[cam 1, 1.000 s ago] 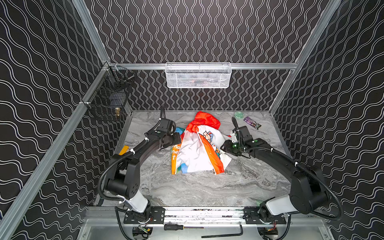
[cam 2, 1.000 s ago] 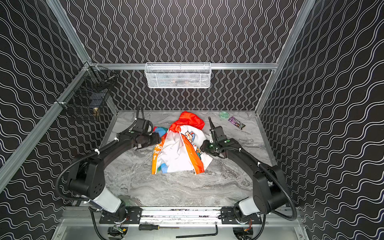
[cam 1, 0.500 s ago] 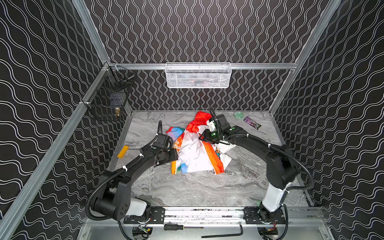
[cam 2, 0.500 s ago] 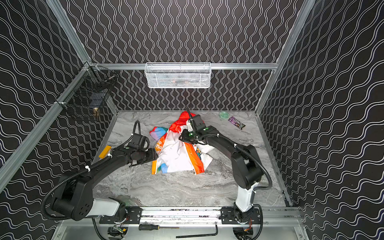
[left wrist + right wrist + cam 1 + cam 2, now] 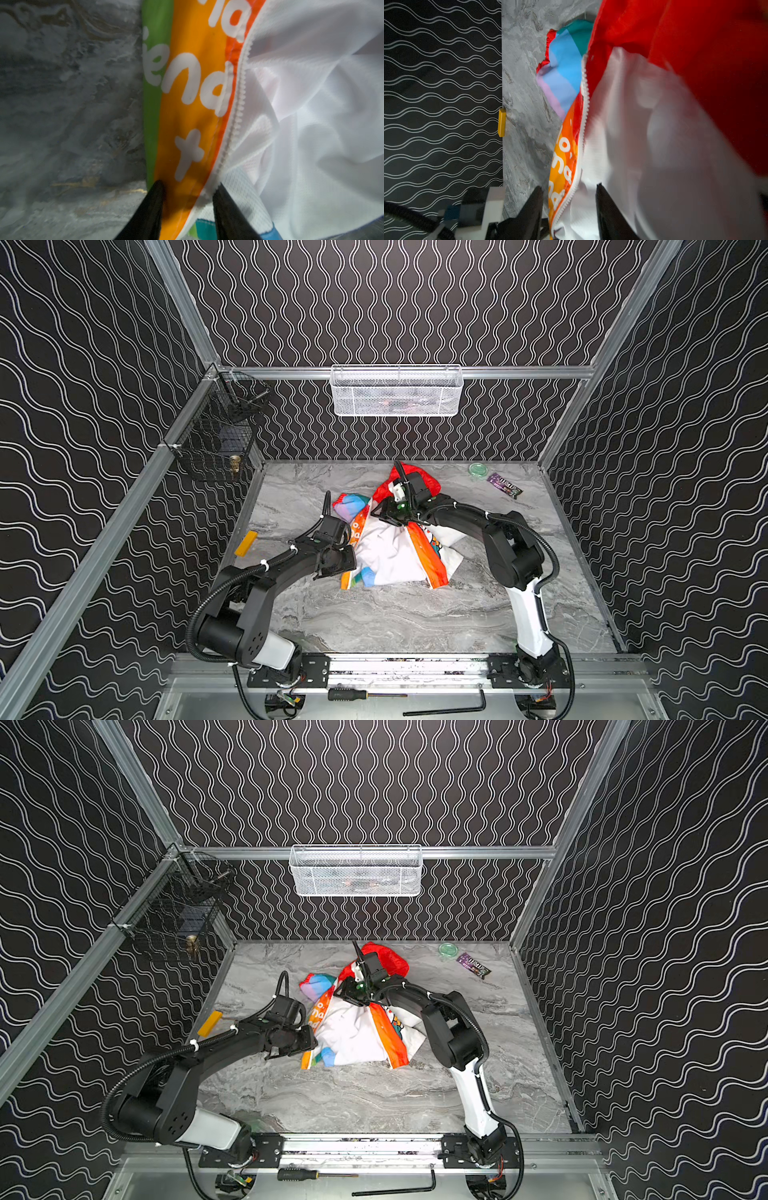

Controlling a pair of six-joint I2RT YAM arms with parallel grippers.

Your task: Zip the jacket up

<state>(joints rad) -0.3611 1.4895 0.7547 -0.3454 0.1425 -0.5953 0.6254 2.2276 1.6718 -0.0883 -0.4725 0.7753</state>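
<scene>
Both arms have shifted in the last second. The left gripper [image 5: 351, 566] has drawn back from the far-left side of the jacket [image 5: 390, 547] to its near-left edge. The right gripper [image 5: 380, 514] has crossed from the jacket's right side to hang over its upper front, just near of the red hood [image 5: 428, 485].

The jacket lies open and crumpled at mid-table, white lining [image 5: 353, 1031] upward, with a rainbow sleeve [image 5: 351, 506] at its far left.

In the left wrist view the fingers [image 5: 149, 207] stand apart astride the orange lettered strip [image 5: 187, 124] and the white zipper teeth [image 5: 239, 99]. Whether they nip the cloth I cannot tell. The right gripper's fingers [image 5: 529, 207] also stand apart with the zipper edge between them, and its grip is equally unclear.

A yellow block [image 5: 246, 543] lies by the left wall. A green lid [image 5: 478, 468] and a purple wrapper [image 5: 504, 485] lie far right on the grey marbled table [image 5: 374, 614].
</scene>
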